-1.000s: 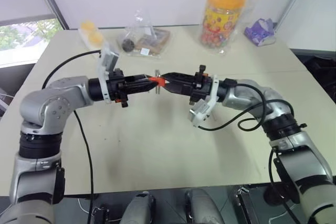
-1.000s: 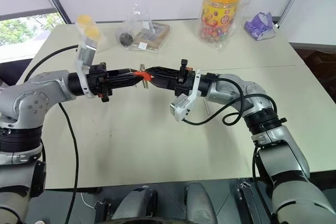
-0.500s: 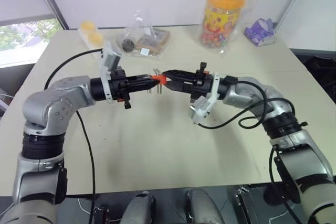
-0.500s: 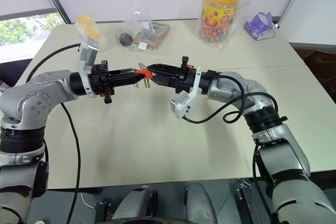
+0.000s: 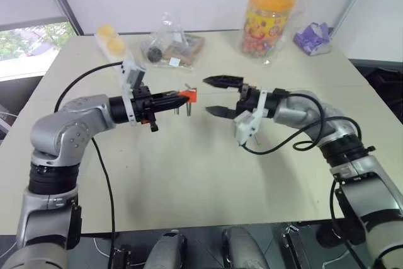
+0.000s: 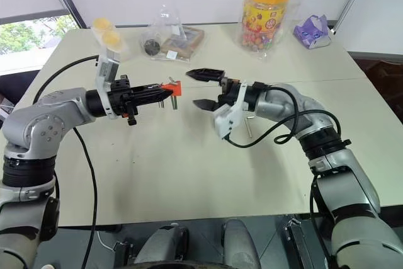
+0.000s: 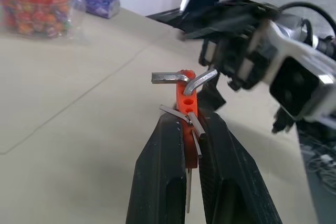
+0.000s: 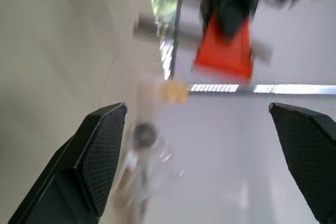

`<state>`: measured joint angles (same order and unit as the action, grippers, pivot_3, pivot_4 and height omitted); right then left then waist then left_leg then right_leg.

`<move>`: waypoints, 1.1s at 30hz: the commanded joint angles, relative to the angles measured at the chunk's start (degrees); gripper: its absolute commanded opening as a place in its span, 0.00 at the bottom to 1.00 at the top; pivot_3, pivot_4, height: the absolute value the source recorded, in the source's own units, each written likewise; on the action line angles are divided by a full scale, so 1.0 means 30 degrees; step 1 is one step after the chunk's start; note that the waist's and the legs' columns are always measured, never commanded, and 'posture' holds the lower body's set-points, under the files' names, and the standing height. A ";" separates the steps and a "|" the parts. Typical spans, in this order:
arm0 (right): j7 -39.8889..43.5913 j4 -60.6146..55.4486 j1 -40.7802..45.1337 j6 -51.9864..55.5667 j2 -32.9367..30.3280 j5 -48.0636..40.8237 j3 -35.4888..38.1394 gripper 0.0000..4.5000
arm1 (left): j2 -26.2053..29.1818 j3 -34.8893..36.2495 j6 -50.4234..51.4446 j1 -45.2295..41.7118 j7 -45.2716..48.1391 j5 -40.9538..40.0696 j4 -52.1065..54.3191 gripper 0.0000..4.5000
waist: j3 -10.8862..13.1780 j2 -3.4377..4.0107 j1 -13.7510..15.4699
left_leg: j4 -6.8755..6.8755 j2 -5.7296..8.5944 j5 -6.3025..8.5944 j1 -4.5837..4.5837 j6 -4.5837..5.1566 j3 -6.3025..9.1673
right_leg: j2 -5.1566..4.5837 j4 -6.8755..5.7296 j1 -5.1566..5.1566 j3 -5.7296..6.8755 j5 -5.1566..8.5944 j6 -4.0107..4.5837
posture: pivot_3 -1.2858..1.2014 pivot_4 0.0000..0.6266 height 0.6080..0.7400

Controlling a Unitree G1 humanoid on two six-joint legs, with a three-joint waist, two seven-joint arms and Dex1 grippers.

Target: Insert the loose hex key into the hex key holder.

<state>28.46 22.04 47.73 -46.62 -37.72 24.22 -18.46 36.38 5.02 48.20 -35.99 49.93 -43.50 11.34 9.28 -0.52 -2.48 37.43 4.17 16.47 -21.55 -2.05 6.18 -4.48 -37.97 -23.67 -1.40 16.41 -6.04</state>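
Observation:
The hex key holder (image 5: pixel 186 96) is a small orange-red block held above the table, and my left gripper (image 5: pixel 179 97) is shut on it. Its fingers (image 7: pixel 170 145) clamp the block (image 7: pixel 185 97) from both sides. A few grey keys stick out of it, two with bent ends on top (image 7: pixel 169 77). I cannot tell the loose hex key apart from these. My right gripper (image 5: pixel 206 95) faces the holder from a short gap, open wide with nothing between its fingers. In the right wrist view the holder (image 8: pixel 224 51) hangs blurred beyond the open gripper (image 8: pixel 197 108).
At the back of the beige table (image 5: pixel 189 174) stand a jar of sweets with an orange lid (image 5: pixel 267 14), a purple bag (image 5: pixel 312 36), a clear bag of snacks (image 5: pixel 170 45) and a yellow-topped container (image 5: pixel 108 39). Black cables hang from both arms.
My right gripper, which was up against the holder, has opened wide and drawn back to the right. My left gripper has kept still with the holder.

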 commanded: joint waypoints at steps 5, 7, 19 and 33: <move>0.7200 -0.5931 -0.1923 1.9308 -0.1066 -0.8759 0.3424 0.99 | -0.0819 0.0241 -0.3423 0.1228 -0.1529 0.2259 0.1459 0.00 | 0.0002 0.0006 0.0177 | 0.0001 0.0001 0.0003 -0.0011 0.0006 0.0010 | -0.0021 0.0028 0.0010 -0.0003 0.0000 0.0000 | 0.52 0.24 1.00; 0.8093 -0.8326 -0.2173 2.5347 -0.1709 -1.0475 0.3845 0.99 | -0.1196 0.0304 -0.4226 0.1632 -0.1931 0.2754 0.1481 0.00 | 0.0003 0.0007 0.0195 | -0.0001 0.0000 0.0007 -0.0014 0.0013 0.0013 | -0.0022 0.0028 0.0005 -0.0003 0.0000 0.0000 | 0.52 0.24 1.00; 0.7761 -1.3842 -0.3832 3.4724 -0.3011 -1.3086 0.3714 0.99 | -0.4627 0.0970 -0.9980 0.0853 -0.4754 0.5074 -0.0429 0.00 | 0.0002 0.0006 0.0688 | 0.0112 0.0007 0.0031 -0.0180 0.0051 0.0025 | -0.0039 0.0100 -0.0050 0.0034 -0.0003 -0.0006 | 0.52 0.24 1.00; 0.6779 -1.2073 -0.4268 3.5508 -0.4179 -1.2260 0.2348 0.99 | -0.4547 0.0566 -0.8125 0.1577 -0.3801 0.3691 -0.0265 0.00 | 0.0003 0.0003 0.0622 | 0.0200 0.0022 0.0035 -0.0328 0.0059 0.0016 | -0.0050 0.0047 -0.0196 0.0037 -0.0019 -0.0030 | 0.52 0.24 1.00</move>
<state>49.58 -14.16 33.95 59.39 -50.40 -12.76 -12.19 21.97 5.87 23.04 -31.07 37.80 -30.68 7.98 9.29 -0.51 -0.61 38.04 4.23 16.57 -22.54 -1.87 6.23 -4.63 -37.86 -24.27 -1.29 16.35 -6.13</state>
